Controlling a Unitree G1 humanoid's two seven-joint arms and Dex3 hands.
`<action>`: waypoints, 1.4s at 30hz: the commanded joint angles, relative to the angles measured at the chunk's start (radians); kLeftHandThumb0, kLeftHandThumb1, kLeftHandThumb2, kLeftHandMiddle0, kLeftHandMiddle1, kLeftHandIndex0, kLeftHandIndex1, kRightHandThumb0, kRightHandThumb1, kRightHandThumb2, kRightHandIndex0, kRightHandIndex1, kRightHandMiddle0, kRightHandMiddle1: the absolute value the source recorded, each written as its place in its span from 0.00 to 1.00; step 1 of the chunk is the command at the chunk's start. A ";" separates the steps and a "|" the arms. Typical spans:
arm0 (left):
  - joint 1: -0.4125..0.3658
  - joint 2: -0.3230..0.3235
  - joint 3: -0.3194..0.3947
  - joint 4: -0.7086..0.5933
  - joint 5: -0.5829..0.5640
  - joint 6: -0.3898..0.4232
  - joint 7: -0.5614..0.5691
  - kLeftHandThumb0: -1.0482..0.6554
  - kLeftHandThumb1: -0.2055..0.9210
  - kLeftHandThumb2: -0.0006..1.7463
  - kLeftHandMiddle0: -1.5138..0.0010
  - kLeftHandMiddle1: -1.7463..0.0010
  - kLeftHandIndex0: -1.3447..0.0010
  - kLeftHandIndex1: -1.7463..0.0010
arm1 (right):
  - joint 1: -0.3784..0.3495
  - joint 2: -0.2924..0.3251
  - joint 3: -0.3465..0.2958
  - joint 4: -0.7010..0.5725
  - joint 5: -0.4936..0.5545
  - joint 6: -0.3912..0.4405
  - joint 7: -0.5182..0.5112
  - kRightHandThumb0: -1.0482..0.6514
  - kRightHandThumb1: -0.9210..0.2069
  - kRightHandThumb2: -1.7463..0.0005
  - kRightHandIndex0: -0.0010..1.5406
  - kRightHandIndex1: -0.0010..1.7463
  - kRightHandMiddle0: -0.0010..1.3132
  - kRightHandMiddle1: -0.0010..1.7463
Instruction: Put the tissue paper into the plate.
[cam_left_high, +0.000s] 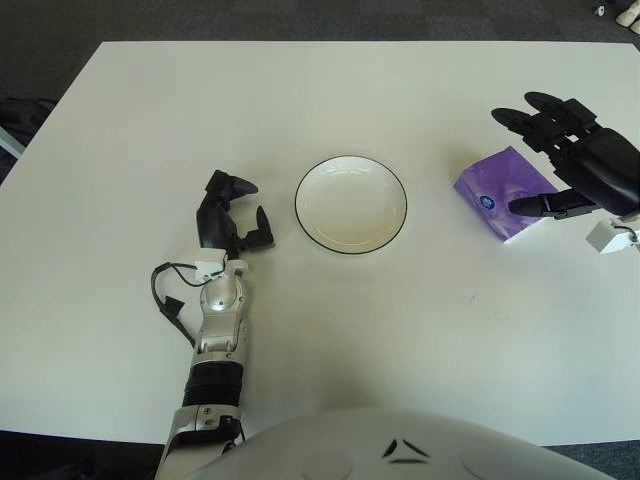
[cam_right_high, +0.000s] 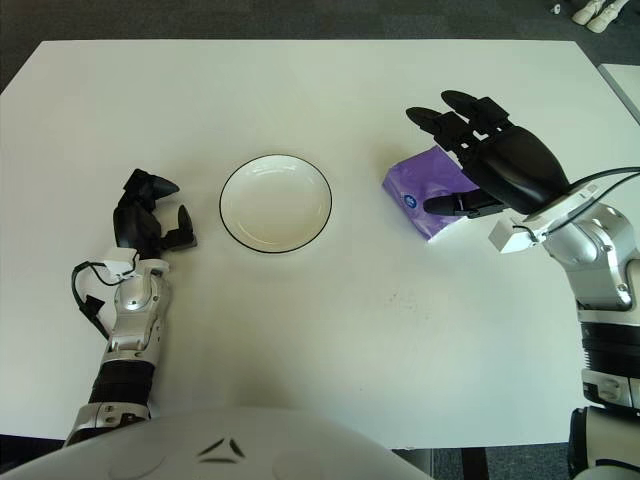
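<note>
A white desk (cam_left_high: 150, 120) carries a black-rimmed plate (cam_left_high: 351, 204). At its 3 o'clock lies the purple tissue pack (cam_left_high: 503, 193), apparently not held by the right hand (cam_left_high: 580, 165), fingers released. At 9 o'clock, the left hand (cam_left_high: 228, 215), fingers relaxed.

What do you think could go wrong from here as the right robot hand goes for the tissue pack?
The right robot hand is open beside the purple tissue pack, its thumb at the near edge. Closing like this may nudge or spin the pack on the smooth table rather than grip it. The pack looks soft, so a pinch may crush it or slip. The plate is shallow, so a careless drop may overhang its rim. The left robot hand shows left of the plate.
</note>
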 joint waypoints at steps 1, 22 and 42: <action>0.083 -0.007 -0.003 0.089 0.001 0.023 -0.005 0.61 0.23 0.93 0.53 0.00 0.50 0.01 | -0.004 -0.043 0.018 0.021 -0.021 -0.029 -0.004 0.00 0.12 0.67 0.00 0.00 0.00 0.00; 0.083 -0.014 -0.005 0.085 0.008 0.037 0.007 0.61 0.18 0.96 0.48 0.00 0.50 0.01 | -0.115 -0.190 0.165 0.117 -0.055 -0.139 0.065 0.00 0.12 0.69 0.00 0.00 0.00 0.00; 0.094 -0.008 -0.007 0.076 0.019 0.031 0.006 0.61 0.19 0.95 0.50 0.00 0.48 0.02 | -0.132 -0.229 0.248 0.117 -0.038 -0.160 0.183 0.00 0.12 0.71 0.00 0.00 0.00 0.00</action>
